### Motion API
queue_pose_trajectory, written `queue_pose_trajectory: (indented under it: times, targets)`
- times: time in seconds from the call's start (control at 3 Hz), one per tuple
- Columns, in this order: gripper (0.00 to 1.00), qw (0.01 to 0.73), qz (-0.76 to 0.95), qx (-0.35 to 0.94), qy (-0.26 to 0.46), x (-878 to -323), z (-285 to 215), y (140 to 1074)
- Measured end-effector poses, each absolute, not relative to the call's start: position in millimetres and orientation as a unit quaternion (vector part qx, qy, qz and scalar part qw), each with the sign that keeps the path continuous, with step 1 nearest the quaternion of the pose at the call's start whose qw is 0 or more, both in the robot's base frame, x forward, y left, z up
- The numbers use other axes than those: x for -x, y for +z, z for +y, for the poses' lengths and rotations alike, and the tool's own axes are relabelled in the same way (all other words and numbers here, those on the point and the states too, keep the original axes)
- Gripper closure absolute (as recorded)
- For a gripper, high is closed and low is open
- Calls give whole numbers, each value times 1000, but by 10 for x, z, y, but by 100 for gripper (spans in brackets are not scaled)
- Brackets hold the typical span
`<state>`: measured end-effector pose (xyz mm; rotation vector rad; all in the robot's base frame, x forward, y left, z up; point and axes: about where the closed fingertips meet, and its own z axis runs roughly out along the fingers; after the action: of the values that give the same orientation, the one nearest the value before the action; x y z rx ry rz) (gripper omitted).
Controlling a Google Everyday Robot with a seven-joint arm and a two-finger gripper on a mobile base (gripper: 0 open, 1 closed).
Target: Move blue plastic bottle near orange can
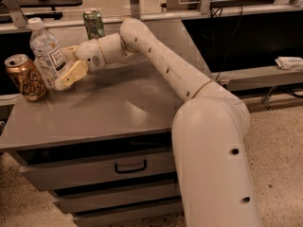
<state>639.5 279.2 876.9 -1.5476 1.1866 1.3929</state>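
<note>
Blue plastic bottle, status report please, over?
Gripper at blue plastic bottle. Bottle upright beside orange can. Green can behind, not in way.

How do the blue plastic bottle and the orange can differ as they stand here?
The blue plastic bottle is taller than the orange can. The bottle is clear with a white cap, while the can is shiny copper-orange with a silver top. The gripper is at the bottle's lower half, not at the can. Both stand upright, side by side at the left end of the cabinet top.
</note>
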Motion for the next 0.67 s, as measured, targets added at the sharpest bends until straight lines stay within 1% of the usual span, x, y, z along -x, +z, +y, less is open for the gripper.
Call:
queue_pose_trajectory:
  times: [0.33, 0.67]
  targets:
    - [0, 379, 463, 610, 520, -6427, 2545, 8910]
    - [0, 415, 467, 618, 477, -6448, 1947, 9256]
